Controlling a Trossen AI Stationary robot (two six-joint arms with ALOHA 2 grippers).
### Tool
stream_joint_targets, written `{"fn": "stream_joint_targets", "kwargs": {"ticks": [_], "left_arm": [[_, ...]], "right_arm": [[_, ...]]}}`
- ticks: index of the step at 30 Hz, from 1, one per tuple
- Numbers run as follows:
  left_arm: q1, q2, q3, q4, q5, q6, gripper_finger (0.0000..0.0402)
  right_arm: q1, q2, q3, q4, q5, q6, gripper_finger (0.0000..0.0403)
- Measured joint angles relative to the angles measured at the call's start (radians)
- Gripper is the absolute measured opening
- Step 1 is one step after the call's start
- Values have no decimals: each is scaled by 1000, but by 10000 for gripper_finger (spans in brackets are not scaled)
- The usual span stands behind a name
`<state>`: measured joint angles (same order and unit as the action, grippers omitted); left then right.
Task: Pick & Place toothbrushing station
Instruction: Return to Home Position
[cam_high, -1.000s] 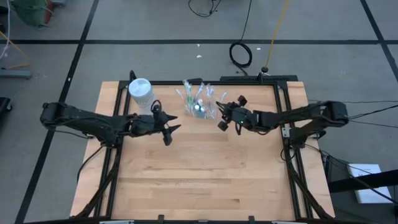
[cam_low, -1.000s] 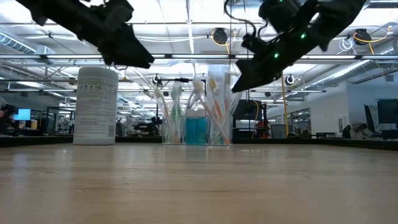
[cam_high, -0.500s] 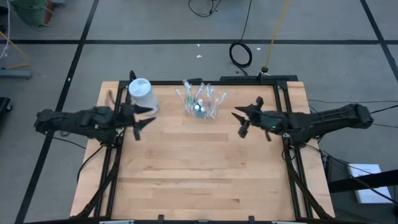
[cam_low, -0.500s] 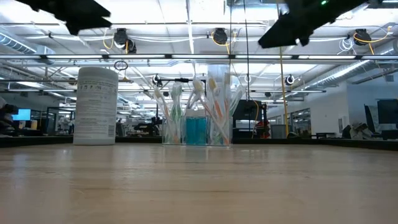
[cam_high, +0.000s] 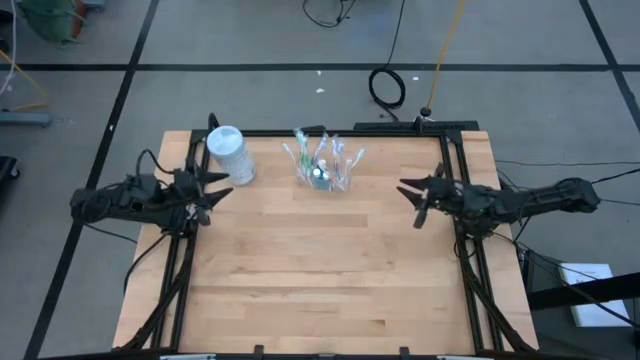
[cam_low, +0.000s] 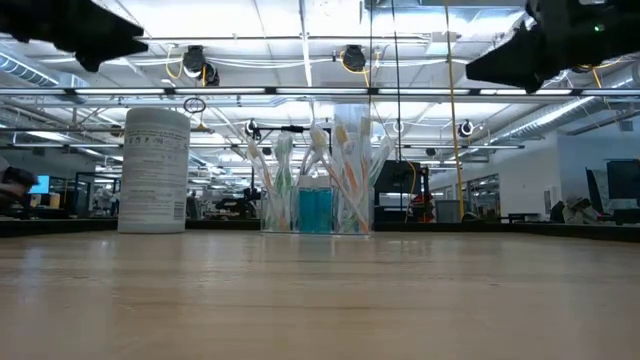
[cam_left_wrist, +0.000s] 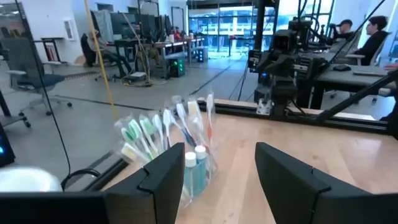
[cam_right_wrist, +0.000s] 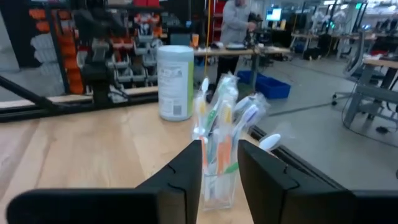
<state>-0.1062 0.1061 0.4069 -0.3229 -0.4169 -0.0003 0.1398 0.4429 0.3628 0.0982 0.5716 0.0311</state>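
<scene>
Ref = clear cup (cam_high: 322, 176): upright on the table (cam_high: 320, 290), far half, roughly mid-width. Near side of the cup is just wood. Slightly nearer than the cup and well off to its left is the left gripper (cam_high: 222, 184), up in the air and higher than the cup's rim per low view. Its fingers are spread w/ nothing between them, tips aimed toward the cup. Its wrist cam sees the cup through the gap, a good way off. Mirror on the other side: right gripper (cam_high: 410, 203), well apart to the cup's right, also above rim height. Fingers parted by a narrower gap, empty, pointing back at the cup. Neither gripper touches the cup or its contents. Cup is packed w/ toothbrushes (cam_low: 350, 165) standing heads-up and fanned out past the rim. White, green and orange handles visible, exact count can't tell. Blue toothpaste tubes (cam_low: 315, 210) stand in the middle of the cup, white caps up per left wrist view. Left of the cup and a bit farther back is a white cylindrical container (cam_high: 227, 152), upright, apart from the cup, near the left gripper's tips on their far side. Beyond the cup, past the table's far edge, a black cable coil (cam_high: 387, 87) lies on the floor. Farther out is a room w/ desks and a person (cam_left_wrist: 373, 31) seated at one.
</scene>
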Motion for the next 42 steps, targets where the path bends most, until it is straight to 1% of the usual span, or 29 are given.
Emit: {"fn": "stream_joint_targets", "kwargs": {"ticks": [3, 5, 11, 14, 18, 22, 24, 28, 30, 33, 35, 39, 42], "left_arm": [[0, -62, -59, 25, -4, 4, 202], [0, -99, -75, 40, -10, 17, 202], [0, -101, -82, 30, -2, 18, 202], [0, -100, -105, 36, -2, 18, 202], [0, -101, -165, 111, -2, 14, 202], [1, -100, -246, 241, -2, 49, 202], [1, -101, -268, 296, 1, 72, 202], [1, -100, -302, 301, 32, 68, 202], [1, -100, -319, 304, 33, 49, 202], [1, -100, -365, 321, 26, 62, 202], [1, -99, -388, 378, 23, 71, 203], [1, -85, -391, 393, 51, 103, 203], [1, -86, -391, 403, 38, 151, 203]], "right_arm": [[0, -80, -49, 2, 0, -37, 86], [0, -125, -81, -1, 0, -49, 80], [0, -247, -145, 0, 2, -79, 59], [0, -300, -167, -3, 3, -92, 48], [0, -349, -192, -12, 1, -96, 33], [0, -367, -218, -13, -1, -104, 19], [-1, -368, -233, -19, -30, -118, 11], [-1, -367, -266, -21, -148, -130, 1], [-1, -367, -276, -11, -184, -116, 2], [0, -367, -292, 4, -185, -97, 3], [-1, -367, -299, 5, -199, -93, 2], [0, -366, -308, -2, -289, -71, 1], [0, -365, -309, -5, -289, -71, 2]]}}
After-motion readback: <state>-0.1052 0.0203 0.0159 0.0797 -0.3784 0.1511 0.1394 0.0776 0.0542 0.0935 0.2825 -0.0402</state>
